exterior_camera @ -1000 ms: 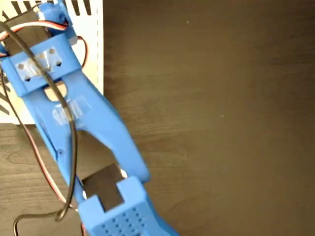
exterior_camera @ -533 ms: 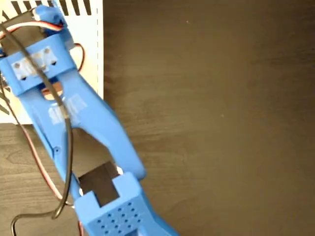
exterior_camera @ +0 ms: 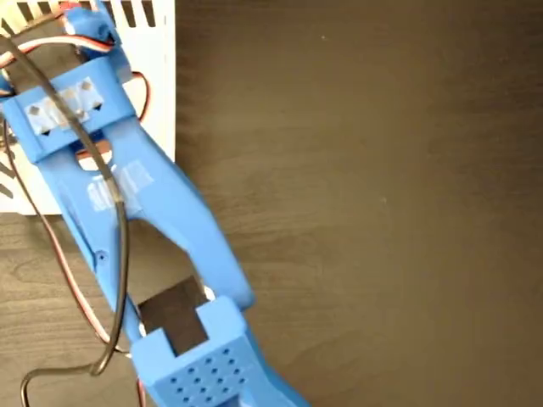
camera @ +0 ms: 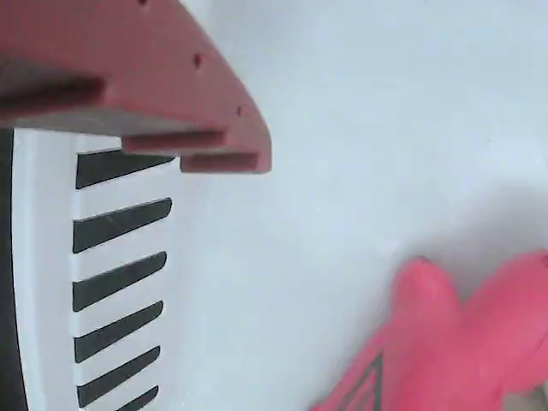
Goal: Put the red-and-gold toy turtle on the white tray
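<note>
in the fixed view, the dark wooden table (exterior_camera: 365,203) lies bare across the whole right side, open room for a hand or gripper to pass. the blue arm (exterior_camera: 144,220) slants from bottom centre to upper left, with loose cables (exterior_camera: 119,254) looped alongside it, and it covers most of the white tray (exterior_camera: 161,76) in the top left corner. in the wrist view, the tray floor is clear through the middle. a red finger (camera: 128,77) overhangs the upper left, and the red-and-gold toy turtle (camera: 445,342) fills the lower right corner, lying on the tray.
</note>
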`<state>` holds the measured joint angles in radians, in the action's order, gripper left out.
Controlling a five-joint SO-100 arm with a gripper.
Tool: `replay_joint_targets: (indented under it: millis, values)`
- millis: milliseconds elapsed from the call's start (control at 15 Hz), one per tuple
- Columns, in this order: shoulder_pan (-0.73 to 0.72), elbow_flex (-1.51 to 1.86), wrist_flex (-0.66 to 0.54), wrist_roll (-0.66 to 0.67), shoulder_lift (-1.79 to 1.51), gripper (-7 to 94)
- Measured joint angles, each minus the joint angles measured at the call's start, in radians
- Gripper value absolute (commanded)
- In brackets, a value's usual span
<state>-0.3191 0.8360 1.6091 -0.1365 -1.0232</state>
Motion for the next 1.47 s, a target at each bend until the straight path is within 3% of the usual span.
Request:
replay_joint_targets:
  millis: [200, 467, 667, 1000, 1467]
  values:
    - [0.043, 0.091, -0.080, 0.011, -0.120, 0]
    - [0.078, 0.314, -0.272, 0.037, -0.377, 0]
    - [0.129, 0.581, -0.430, 0.071, -0.704, 0]
    - [0.262, 1.002, -0.571, 0.117, -1.278, 0]
    - [0.293, 1.618, -0.537, 0.067, -1.842, 0]
